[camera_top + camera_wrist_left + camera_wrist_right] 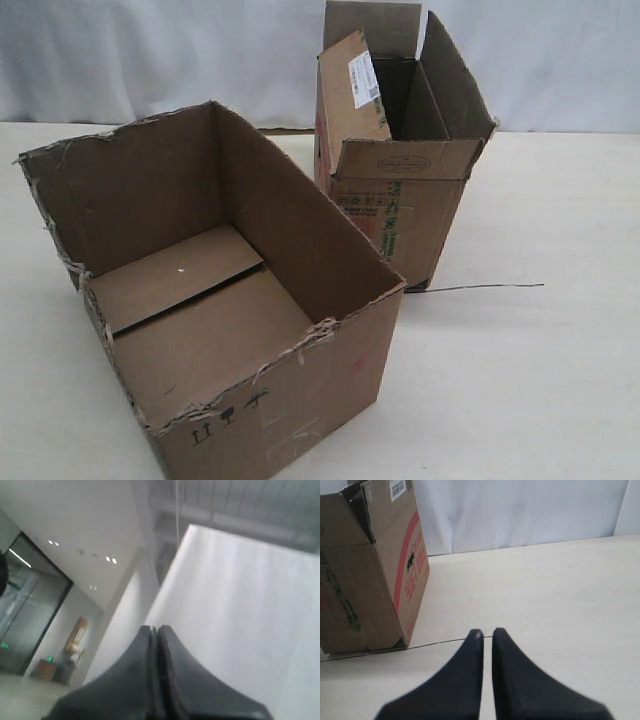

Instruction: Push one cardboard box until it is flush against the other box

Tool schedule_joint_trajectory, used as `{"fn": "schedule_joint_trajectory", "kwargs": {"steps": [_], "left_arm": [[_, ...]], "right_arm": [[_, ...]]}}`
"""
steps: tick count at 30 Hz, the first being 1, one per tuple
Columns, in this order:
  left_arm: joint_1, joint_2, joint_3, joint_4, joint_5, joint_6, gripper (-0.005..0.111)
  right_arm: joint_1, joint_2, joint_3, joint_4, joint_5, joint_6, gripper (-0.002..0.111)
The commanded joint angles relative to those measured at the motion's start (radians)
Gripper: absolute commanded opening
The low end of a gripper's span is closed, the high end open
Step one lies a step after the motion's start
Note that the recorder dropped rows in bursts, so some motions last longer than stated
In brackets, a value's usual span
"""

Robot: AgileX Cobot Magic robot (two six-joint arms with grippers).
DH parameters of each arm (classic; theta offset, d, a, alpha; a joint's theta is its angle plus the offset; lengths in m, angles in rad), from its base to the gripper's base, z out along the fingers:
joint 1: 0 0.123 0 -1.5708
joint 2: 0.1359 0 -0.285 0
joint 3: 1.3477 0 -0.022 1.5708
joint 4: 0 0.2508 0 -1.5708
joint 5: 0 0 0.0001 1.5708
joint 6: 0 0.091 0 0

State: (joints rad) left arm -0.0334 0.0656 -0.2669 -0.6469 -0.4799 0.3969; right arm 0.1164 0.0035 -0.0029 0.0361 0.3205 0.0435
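The wide cardboard box (300,400), with ragged torn top edges and small black symbols on its front, stands open at the front left of the exterior view. The other box (400,220), narrower with upright flaps and a white barcode label, stands behind it to the right and is turned at an angle to it. It also shows in the right wrist view (370,570), with red print on its side. My right gripper (487,631) hovers low over the table beside that box, its fingers almost together and empty. My left gripper (154,628) is shut and points up at the ceiling. Neither gripper shows in the exterior view.
A thin dark wire (480,287) lies on the pale table (540,380) and runs out from the narrow box's base; it also passes just beyond my right fingertips (440,642). A white curtain (120,60) hangs behind the table.
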Motion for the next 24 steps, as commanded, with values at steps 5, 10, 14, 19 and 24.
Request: {"fn": "schedule_joint_trajectory", "kwargs": {"steps": [5,10,14,19,24], "left_arm": [[-0.002,0.54,-0.418,0.039,1.08,0.347,0.0],[-0.005,0.823,-0.681,-0.149,1.508,0.517,0.0],[-0.146,0.941,-0.811,-0.212,1.675,0.508,0.0],[-0.579,1.027,-0.814,0.02,1.582,0.296,0.0],[-1.036,1.176,-0.814,0.58,1.517,-0.17,0.0]], "right_arm": [[0.002,-0.004,0.003,0.005,-0.001,-0.001,0.005],[0.002,-0.004,0.003,0.005,-0.001,-0.001,0.005],[0.002,-0.004,0.003,0.005,-0.001,-0.001,0.005],[0.002,-0.004,0.003,0.005,-0.001,-0.001,0.005],[0.002,-0.004,0.003,0.005,-0.001,-0.001,0.005]]}}
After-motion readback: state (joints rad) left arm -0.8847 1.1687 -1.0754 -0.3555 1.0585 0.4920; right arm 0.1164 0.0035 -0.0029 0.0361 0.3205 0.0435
